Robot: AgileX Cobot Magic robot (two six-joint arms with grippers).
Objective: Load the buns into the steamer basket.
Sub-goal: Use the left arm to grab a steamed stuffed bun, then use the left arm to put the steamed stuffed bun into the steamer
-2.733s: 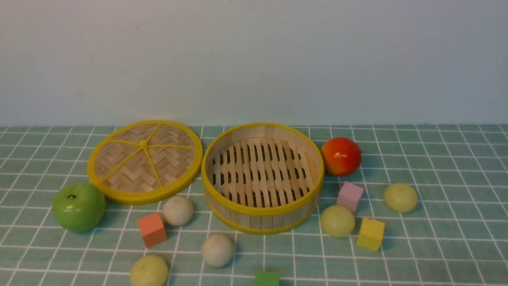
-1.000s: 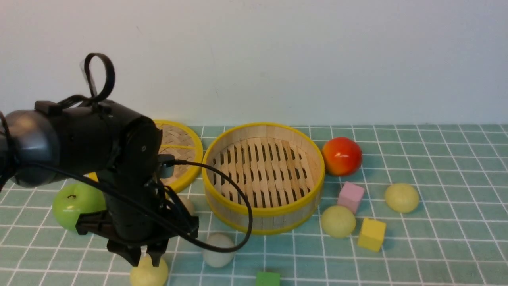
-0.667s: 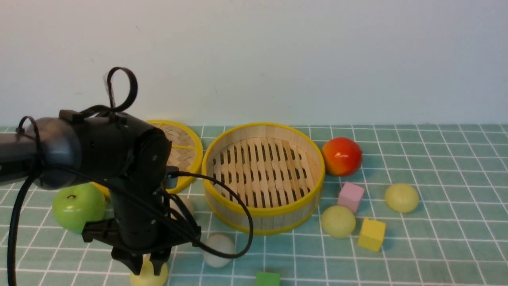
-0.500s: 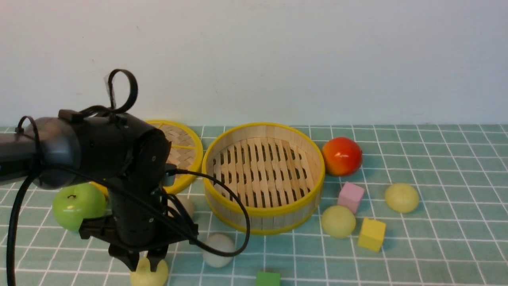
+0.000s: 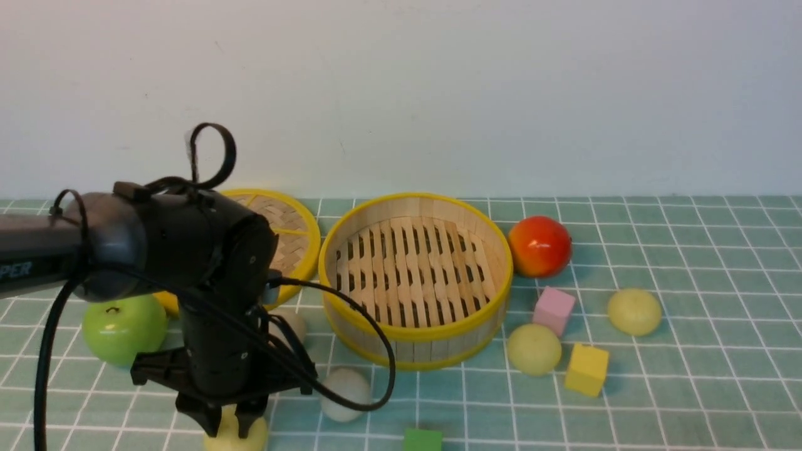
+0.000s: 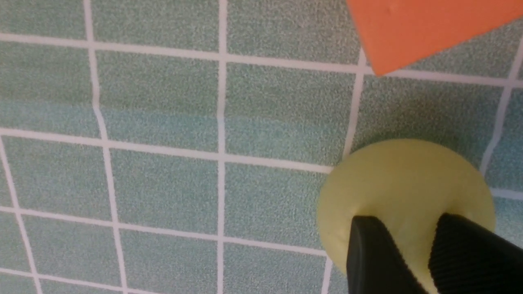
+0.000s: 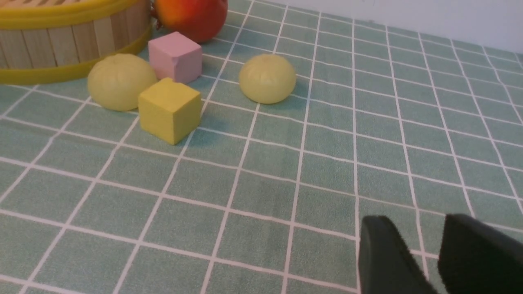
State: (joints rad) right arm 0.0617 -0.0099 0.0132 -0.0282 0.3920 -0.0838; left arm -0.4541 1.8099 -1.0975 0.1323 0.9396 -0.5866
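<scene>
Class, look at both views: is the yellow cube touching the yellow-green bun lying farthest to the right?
Apart. The right wrist view shows bare checked cloth between the yellow cube and that bun; the front view shows the same gap.

steamer basket (image 5: 415,333): round light bamboo tub, yellow top and bottom rims, slatted floor; upright, open, nothing inside; mid-counter, toward the far edge
near-edge bun (image 6: 402,183): pale yellow-green, matte, on the counter by its near edge, left of the basket; left end effector (image 5: 229,431) fingertips at its top, whether pinching cannot be told
hidden off-white bun (image 5: 297,326): partly covered, just beside the basket's left wall
front off-white bun (image 5: 338,391): smooth ball, near the basket's near wall, apart from it
right-front bun (image 5: 533,349): yellow-green, just beside the basket's right near wall
rightmost bun (image 5: 634,311): yellow-green, slightly flattened, well right of the basket
</scene>
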